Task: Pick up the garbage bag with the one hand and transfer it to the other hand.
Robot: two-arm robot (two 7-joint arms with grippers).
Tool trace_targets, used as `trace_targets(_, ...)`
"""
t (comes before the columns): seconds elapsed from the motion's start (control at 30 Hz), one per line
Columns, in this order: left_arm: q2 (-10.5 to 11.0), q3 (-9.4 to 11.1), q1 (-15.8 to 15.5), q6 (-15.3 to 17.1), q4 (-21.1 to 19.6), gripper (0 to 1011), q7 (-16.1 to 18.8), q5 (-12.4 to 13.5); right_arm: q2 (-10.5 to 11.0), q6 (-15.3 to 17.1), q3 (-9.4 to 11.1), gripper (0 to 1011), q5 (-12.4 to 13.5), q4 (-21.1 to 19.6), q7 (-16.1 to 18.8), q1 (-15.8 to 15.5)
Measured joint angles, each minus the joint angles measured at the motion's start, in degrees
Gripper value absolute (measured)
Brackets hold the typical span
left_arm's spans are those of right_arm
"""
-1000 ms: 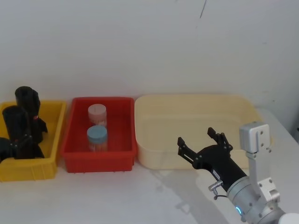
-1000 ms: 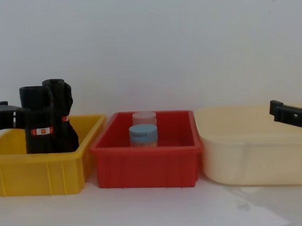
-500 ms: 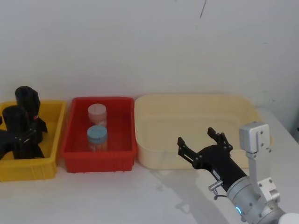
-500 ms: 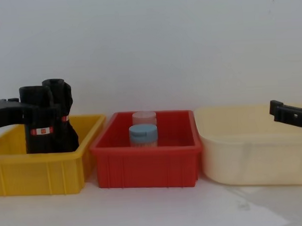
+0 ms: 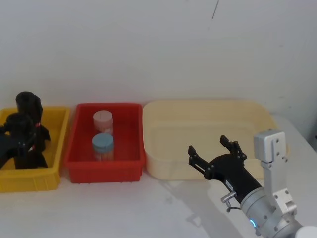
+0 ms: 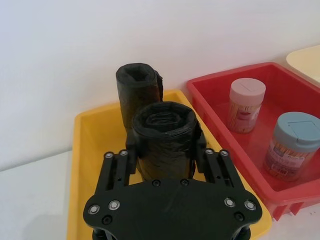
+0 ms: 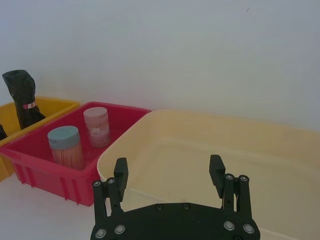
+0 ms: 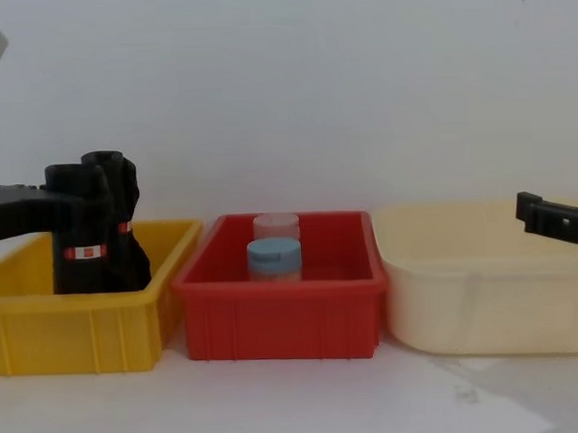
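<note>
The garbage bag [image 6: 164, 129] stands upright in the yellow bin [image 8: 83, 326], a tall roll of crinkled black plastic whose folded layers curl into a spiral at its top. In the chest view a narrow red-and-white label band [image 8: 82, 251] circles its middle, and the bin's front wall hides the foot of the roll. The left pincer [image 6: 165, 156] is spread, with one flat black finger on each side of the roll, close against the plastic. Whether they press on it cannot be told, because black lies on black there. The pincer's bolted plate covers the lower half of the bag in the left wrist view. Just behind the bag stands a twin black roll [image 6: 137, 90], leaning slightly, its open end showing a hollow core. Beside the yellow bin sits a glossy red bin [image 8: 284, 322] holding two clear jars, a pink-lidded jar [image 6: 246, 105] farther back and a blue-lidded jar [image 6: 295, 145] nearer. Their contents are thin wooden sticks, like toothpicks. Next to that is a wide cream bin [image 8: 466, 305] with rounded corners. The right pincer [image 5: 208, 147] hangs over the cream bin's near edge, well apart from the bag, its fingers spread wide and holding nothing. In the chest view it is cut off by the right edge. All three bins rest on a white tabletop [image 5: 148, 208] against a plain pale wall.
</note>
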Motion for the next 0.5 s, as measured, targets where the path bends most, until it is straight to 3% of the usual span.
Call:
trace_targets(0.1,0.0,0.1,-0.2,-0.1,0.2,580,-0.2,0.0,0.0,0.0,0.0,1000,0.0,0.0,0.0,0.0)
trace_targets(0.5,0.4,0.3,-0.4,-0.1,-0.9,485,-0.6,1.0,0.0,0.0,0.0,1000,0.0,0.0,0.0,0.0)
